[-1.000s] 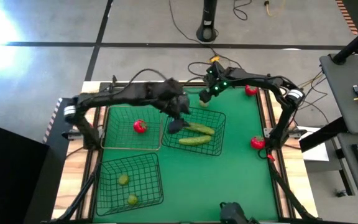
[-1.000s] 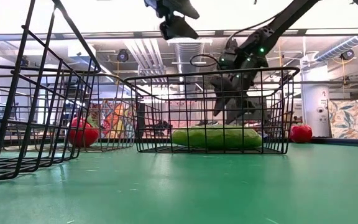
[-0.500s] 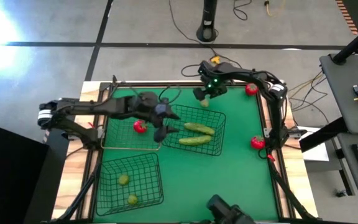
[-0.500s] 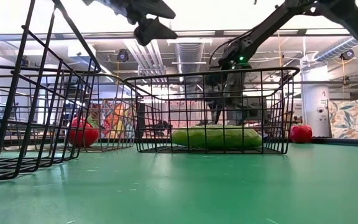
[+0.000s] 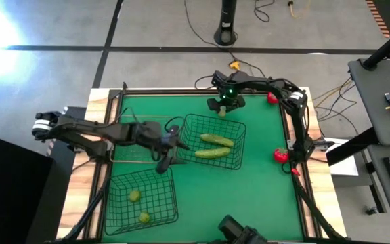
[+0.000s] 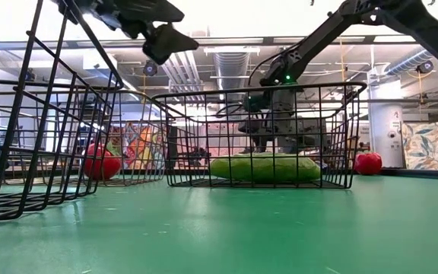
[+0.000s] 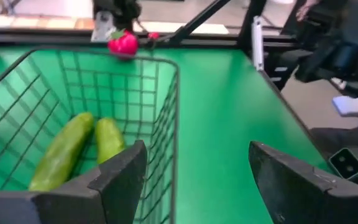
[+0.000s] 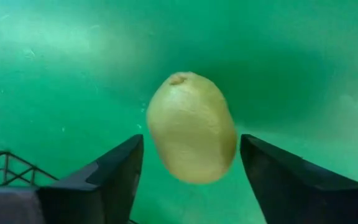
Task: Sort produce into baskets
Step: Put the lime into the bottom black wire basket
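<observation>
Right now your right gripper (image 8: 185, 180) hangs over the far side of the counter (image 5: 263, 169), fingers (image 8: 98, 180) spread, with 1 yellow-green fruit (image 8: 191, 127) lying between them on the green surface; whether they touch it you cannot tell. Your left gripper (image 7: 194, 180) sits beside the middle basket (image 5: 212, 141), fingers spread and empty, the 2 cucumbers (image 7: 73, 152) lying inside that basket. In the high view the left arm hides most of the brownish basket (image 5: 124, 159).
</observation>
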`<action>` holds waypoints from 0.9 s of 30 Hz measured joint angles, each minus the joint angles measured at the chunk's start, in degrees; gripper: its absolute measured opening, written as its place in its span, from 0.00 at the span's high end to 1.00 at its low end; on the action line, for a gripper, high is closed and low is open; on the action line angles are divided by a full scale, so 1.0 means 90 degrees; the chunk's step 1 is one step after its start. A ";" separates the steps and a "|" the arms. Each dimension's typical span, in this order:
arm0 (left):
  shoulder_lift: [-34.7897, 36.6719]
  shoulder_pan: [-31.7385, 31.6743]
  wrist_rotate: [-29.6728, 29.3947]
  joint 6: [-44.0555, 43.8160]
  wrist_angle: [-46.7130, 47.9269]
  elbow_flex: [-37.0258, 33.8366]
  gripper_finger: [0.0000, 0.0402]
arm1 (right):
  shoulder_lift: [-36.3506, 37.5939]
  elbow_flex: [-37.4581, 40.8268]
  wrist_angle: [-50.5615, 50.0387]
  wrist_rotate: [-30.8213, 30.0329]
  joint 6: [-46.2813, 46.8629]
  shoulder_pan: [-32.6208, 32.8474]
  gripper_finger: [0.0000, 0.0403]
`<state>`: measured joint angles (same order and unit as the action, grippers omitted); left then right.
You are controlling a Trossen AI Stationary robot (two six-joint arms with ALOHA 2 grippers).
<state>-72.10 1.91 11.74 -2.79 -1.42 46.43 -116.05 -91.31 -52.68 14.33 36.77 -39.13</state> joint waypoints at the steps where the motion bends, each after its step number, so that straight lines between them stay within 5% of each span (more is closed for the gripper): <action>1: 0.0023 0.0094 -0.0057 0.0001 -0.0165 -0.0094 0.34 | -0.0028 0.0000 0.0014 0.0000 0.0037 0.0016 0.38; 11: -0.0089 0.0998 -0.1702 -0.0289 -0.0511 -0.0341 0.34 | -0.0015 -0.0003 0.0076 -0.0416 -0.0240 0.0016 0.59; 18: -0.0500 0.1284 -0.1919 -0.0688 -0.0576 -0.0005 0.34 | 0.1244 -0.0034 -0.0178 -0.0830 -0.0576 0.0252 0.61; 22: -0.1048 0.1485 -0.1917 -0.0701 -0.0681 0.0391 0.34 | 0.2344 -0.0034 -0.0721 -0.1680 -0.0839 0.0985 0.61; 27: -0.1884 0.1766 -0.1937 -0.0750 -0.0672 0.1020 0.34 | 0.3529 0.0196 -0.1124 -0.2736 -0.0375 0.2778 0.62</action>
<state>-89.05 17.80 -5.69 -9.54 -7.46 55.61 -84.29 -89.54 -62.79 -10.30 33.39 -14.13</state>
